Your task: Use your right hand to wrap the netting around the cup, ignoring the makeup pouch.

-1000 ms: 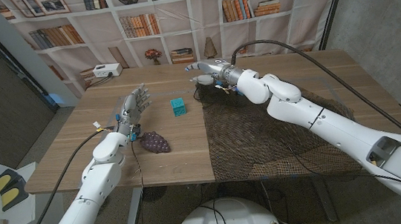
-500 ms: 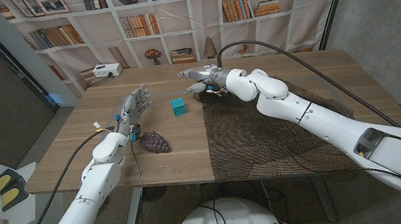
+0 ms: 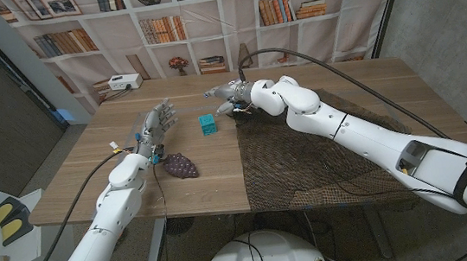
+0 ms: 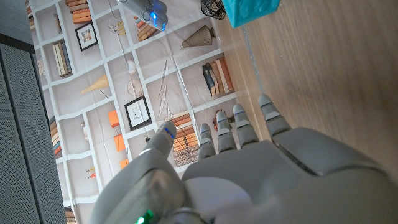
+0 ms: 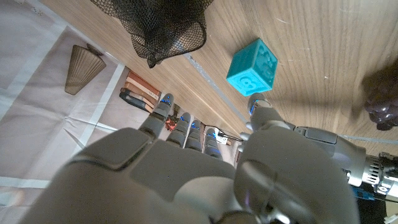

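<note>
Since a second ago the right hand point(image 3: 228, 92) has swung away from the netting point(image 3: 323, 151) toward the teal cube point(image 3: 207, 124), fingers spread, holding nothing. The netting lies spread on the bench point(image 3: 130, 141), well beside the cube, bunched at its far corner. No cup is seen, so wrapping looks unstarted. The grapes sit nearer than the cube; the left hand point(image 3: 155, 126) waits open. The cube's embossed marks are unreadable.

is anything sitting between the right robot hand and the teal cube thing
Nothing visible. The right robot hand hovers just beside the small teal cube-shaped block, with bare wood between them. The dark purple bunch of grapes lies off to the near side.
</note>
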